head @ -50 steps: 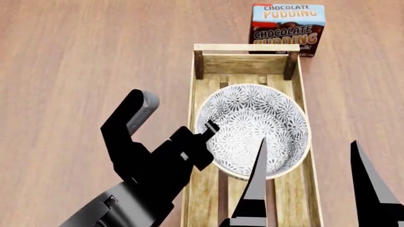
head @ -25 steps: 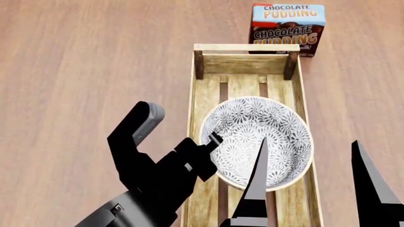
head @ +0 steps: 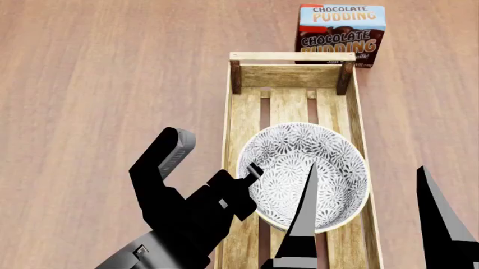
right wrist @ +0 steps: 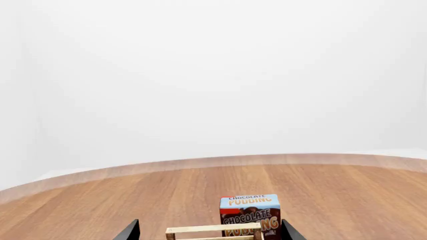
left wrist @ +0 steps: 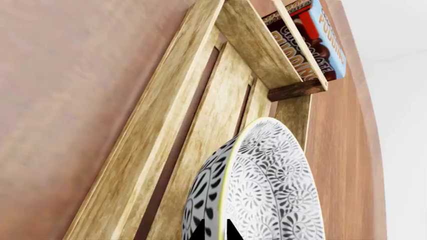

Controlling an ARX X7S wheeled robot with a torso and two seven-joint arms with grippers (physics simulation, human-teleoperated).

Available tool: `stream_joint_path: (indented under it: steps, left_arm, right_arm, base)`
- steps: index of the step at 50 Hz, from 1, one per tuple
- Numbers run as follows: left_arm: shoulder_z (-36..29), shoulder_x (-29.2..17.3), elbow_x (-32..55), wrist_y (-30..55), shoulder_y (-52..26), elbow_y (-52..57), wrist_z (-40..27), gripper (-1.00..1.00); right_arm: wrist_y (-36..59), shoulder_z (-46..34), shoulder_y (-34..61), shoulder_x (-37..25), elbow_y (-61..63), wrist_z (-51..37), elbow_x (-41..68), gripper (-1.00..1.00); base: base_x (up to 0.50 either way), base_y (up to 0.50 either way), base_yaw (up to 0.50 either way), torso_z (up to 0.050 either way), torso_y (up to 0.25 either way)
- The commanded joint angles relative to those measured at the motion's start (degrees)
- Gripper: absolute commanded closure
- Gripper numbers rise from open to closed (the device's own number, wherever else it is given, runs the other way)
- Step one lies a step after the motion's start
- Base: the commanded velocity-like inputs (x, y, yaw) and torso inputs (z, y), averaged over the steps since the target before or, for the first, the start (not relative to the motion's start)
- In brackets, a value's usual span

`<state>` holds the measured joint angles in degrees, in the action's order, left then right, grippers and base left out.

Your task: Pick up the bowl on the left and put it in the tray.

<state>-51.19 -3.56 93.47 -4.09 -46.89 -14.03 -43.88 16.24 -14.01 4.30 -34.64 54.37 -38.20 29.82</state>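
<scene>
Left fingers [head: 253,171] are pinching the bowl [head: 311,168] rim inside the tray [head: 288,73]; right fingers [head: 430,207] are standing spread apart, holding nothing.

Wooden table [head: 112,73] — slatted tray [head: 288,75] on it, chocolate pudding box [head: 340,33] just beyond

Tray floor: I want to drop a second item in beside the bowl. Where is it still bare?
Bare slats lie between the bowl and the tray end by the pudding box. Near end is crowded: bowl spans both walls, left end effector on its rim.
</scene>
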Motion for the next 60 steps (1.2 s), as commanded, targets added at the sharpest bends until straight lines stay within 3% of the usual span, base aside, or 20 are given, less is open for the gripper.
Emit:
stream_joint_path:
  steps: [1, 23, 24, 60]
  left_arm:
    - [0.9, 1.1, 2.6, -3.9, -0.2, -1.3, 5.1, 1.0]
    - [-0.4, 0.5, 3.6, -5.1, -0.6, -0.5, 5.1, 1.0]
    - [-0.6, 0.4, 3.6, -5.1, -0.7, -0.6, 5.1, -1.0]
    - [-2.3, -0.4, 3.7, -6.4, -1.5, 3.5, 3.8, -1.0]
  right_arm:
    - [-0.8, 1.5, -0.1, 1.0, 0.2, 1.1, -0.4, -1.0]
    - [-0.9, 1.2, 0.1, 0.6, 0.3, 0.6, -0.1, -1.0]
    - [-0.9, 1.1, 0.2, 0.6, 0.3, 0.5, -0.1, -1.0]
    - [-1.5, 0.9, 0.3, -0.3, 0.7, -0.3, 0.3, -1.0]
  base:
    - [0.0, 0.0, 0.0, 0.0, 0.0]
    - [0.0, 0.0, 0.0, 0.0, 0.0]
    - [0.0, 0.0, 0.0, 0.0, 0.0]
    - [0.0, 0.0, 0.0, 0.0, 0.0]
